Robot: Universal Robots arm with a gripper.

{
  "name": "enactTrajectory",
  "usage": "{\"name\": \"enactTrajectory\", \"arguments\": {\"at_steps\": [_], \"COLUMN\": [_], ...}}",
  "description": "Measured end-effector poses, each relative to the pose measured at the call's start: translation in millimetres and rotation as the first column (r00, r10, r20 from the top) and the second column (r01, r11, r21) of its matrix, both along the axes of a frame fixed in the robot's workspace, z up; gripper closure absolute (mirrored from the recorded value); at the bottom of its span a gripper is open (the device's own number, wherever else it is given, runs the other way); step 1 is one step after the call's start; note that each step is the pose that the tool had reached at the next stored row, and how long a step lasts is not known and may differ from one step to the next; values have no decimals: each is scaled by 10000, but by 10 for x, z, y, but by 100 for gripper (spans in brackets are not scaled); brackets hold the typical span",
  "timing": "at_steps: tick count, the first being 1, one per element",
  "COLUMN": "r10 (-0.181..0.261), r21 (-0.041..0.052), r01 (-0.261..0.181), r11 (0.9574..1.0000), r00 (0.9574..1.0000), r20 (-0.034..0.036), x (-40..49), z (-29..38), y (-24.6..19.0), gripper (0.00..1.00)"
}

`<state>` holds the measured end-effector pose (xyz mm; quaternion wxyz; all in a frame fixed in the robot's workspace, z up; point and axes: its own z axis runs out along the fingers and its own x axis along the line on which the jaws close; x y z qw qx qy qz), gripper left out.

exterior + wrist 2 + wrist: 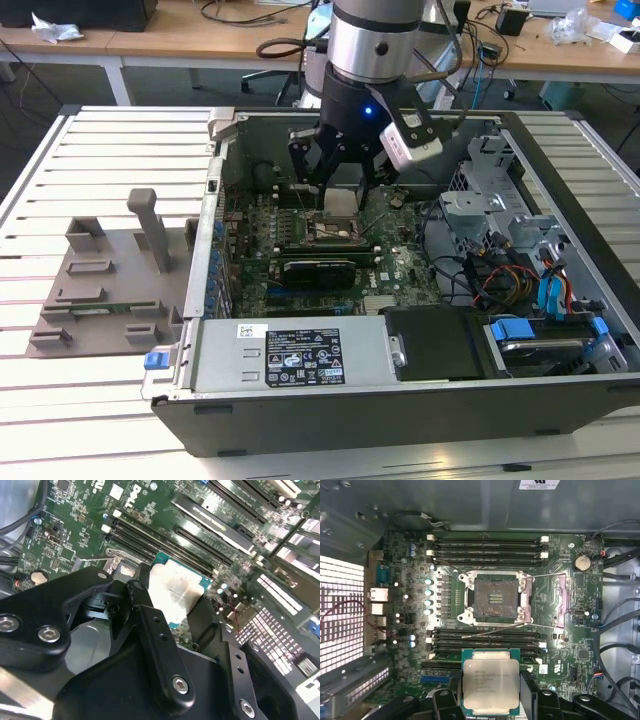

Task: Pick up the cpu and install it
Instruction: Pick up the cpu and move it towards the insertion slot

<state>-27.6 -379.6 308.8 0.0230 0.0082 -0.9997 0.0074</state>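
One cpu [491,687], metal plate up, pinched at opposite edges by the gripper [337,188]. Held over the motherboard [570,645] inside the open computer case [400,400], near the bare socket [495,599], not yet in it. Grey tray [100,290] on the table [100,140], outside the case at the exterior view's left.

Socket [495,600]: you have it uncovered, its well open from above. Obstacles: a wire lever [495,629] crosses just beside it, on the side where the gripper [492,702] clamps the cpu [491,682]. The swung-open frame [561,602] sits beside it. Memory slots [487,547] flank it on two sides.
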Motion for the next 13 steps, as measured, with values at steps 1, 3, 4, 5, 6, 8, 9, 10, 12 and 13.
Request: {"name": "enactTrajectory", "arguments": {"at_steps": [1,3,4,5,6,8,9,10,12,13], "r10": [-1,-1,-1,-2,-1,-1,-1,-2,0,3], "r21": [-1,-2,-1,0,-1,-1,-2,-3,0,-1], "r01": [1,1,1,2,1,1,1,2,0,-3], "r11": [10000,10000,10000,10000,10000,10000,10000,10000,10000,10000], "r00": [10000,10000,10000,10000,10000,10000,10000,10000,10000,10000], "r20": [-2,-7,-11,-12,-15,-19,-20,-22,-21,-21], "x": [8,26,43,51,62,76,85,92,99,98], "z": [-20,-63,-102,-121,-147,-184,-217,-239,-263,-272], "y": [0,0,0,0,0,0,8,25,85,116], "gripper": [45,45,45,45,45,45,45,45,45,45]}}
